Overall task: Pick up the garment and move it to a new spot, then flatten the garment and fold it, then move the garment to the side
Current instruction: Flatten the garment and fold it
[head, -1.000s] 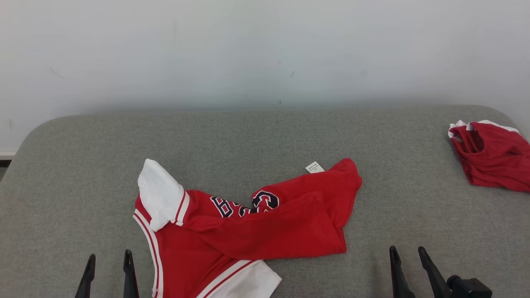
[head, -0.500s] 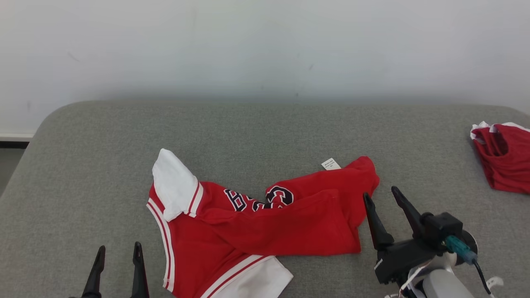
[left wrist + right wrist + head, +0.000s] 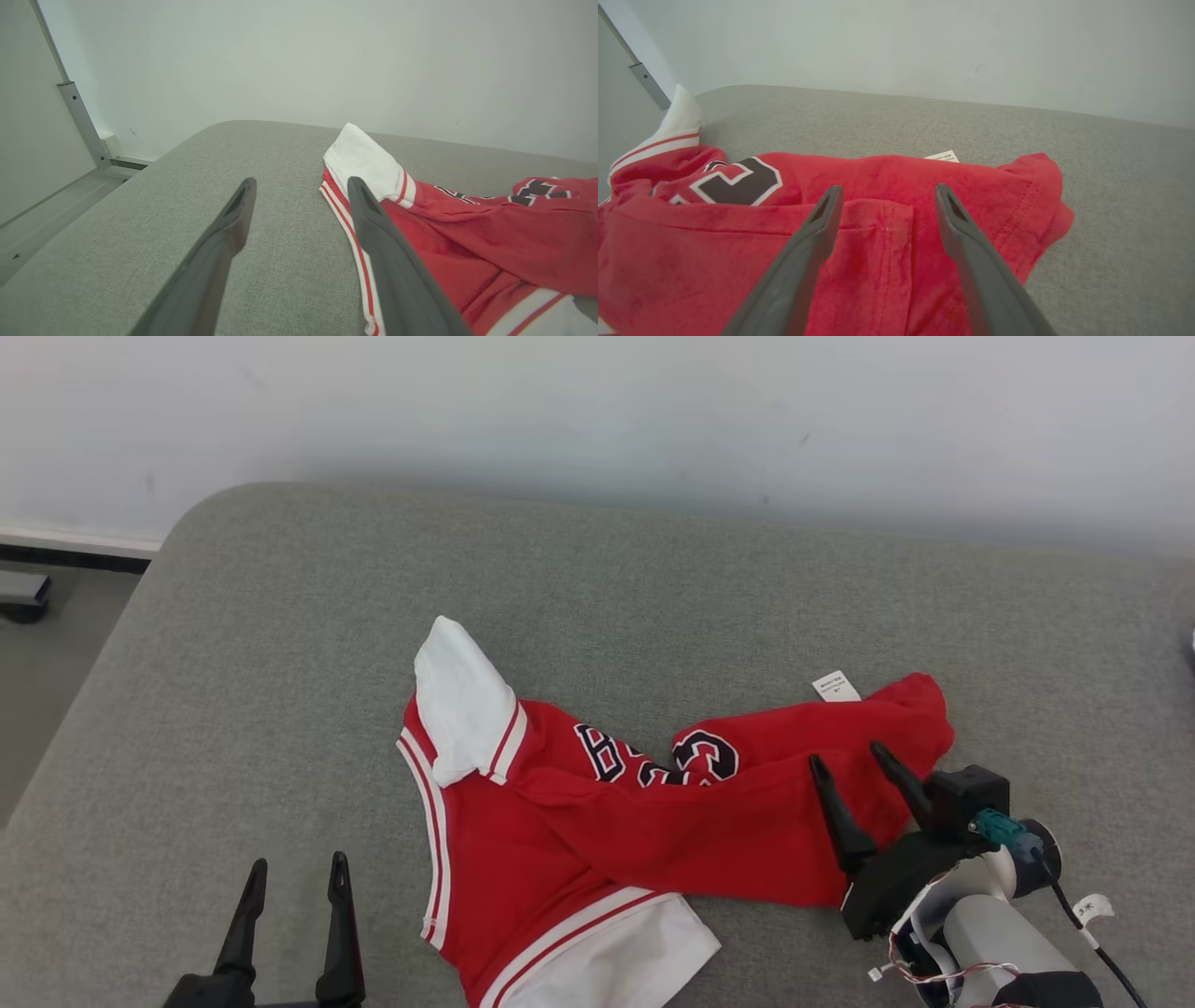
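A grey table (image 3: pixel 280 644) bears the crumpled red shirt (image 3: pixel 635 821) at its middle. The right gripper (image 3: pixel 848 754) hangs over the shirt's right end, jaws wide, holding nothing; the left gripper (image 3: pixel 297 861), equally wide and empty, sits near its left hem. A label (image 3: pixel 836 687) pokes out

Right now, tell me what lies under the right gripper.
Under the open right gripper lies the crumpled end of the red garment, folded over itself. The grey padded surface beneath that cloth is covered, as are the cloth's lower layers.

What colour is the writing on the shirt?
The writing is dark, nearly black, outlined in white; clearest in the right wrist view.
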{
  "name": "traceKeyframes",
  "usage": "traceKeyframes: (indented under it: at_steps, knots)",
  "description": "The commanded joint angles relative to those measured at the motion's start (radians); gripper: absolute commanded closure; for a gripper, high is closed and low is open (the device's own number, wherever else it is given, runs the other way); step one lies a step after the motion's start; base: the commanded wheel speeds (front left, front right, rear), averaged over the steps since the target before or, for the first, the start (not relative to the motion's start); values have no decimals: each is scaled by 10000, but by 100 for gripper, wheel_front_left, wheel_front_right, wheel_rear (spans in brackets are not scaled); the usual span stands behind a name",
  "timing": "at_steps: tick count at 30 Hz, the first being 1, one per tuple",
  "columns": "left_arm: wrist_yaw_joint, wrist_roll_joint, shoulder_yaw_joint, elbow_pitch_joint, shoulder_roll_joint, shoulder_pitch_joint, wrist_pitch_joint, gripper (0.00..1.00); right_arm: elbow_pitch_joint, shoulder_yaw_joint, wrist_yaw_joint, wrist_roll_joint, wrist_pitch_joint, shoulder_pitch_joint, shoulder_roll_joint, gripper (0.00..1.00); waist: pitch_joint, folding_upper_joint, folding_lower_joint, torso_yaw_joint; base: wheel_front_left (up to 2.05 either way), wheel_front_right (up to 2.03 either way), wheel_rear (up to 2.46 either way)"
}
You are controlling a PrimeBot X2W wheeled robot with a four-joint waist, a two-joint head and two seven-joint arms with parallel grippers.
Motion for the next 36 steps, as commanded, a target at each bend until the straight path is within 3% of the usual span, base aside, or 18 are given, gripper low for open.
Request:
traceKeyframes:
  at_steps: [1, 8, 9, 10, 11, 18, 31, 36]
  knots:
    - [-60, 58, 61, 26, -52, -124, -32, 0, 146, 110, -26, 91, -1, -48, 10, 0, 235, -1, -1, 265, 0, 0, 0]
    - [-140, 196, 225, 120, -176, -189, -33, 0, 1063, 510, -27, 484, -1, -205, 120, 0, 250, -1, -1, 256, 0, 0, 0]
    - [-161, 213, 246, 136, -188, -206, -33, 0, 1123, 567, -27, 527, -1, -247, 135, 51, 239, -1, -1, 237, 0, 0, 0]
    - [-184, 229, 263, 152, -195, -210, -33, 0, 1185, 623, -27, 576, -1, -276, 154, 82, 226, -1, -1, 214, 0, 0, 0]
    - [-206, 245, 268, 168, -206, -208, -33, 0, 1231, 685, -27, 603, -1, -310, 163, 100, 209, -1, -1, 192, 0, 0, 0]
    - [-217, 330, 340, 248, -253, -39, -33, 0, 500, 600, -27, 613, -1, -501, -45, 100, -75, -1, -1, -20, 0, 0, 0]
    - [-357, 319, 876, 387, -281, 611, -33, 0, -3364, 523, -27, 296, 0, -1133, -763, 100, -1061, -1, -1, -640, 0, 0, 0]
    - [-397, 327, 919, 335, -298, 710, -33, 0, -4278, 523, -27, 162, 115, -1486, -915, 100, -1161, -1, -1, -732, 0, 0, 0]
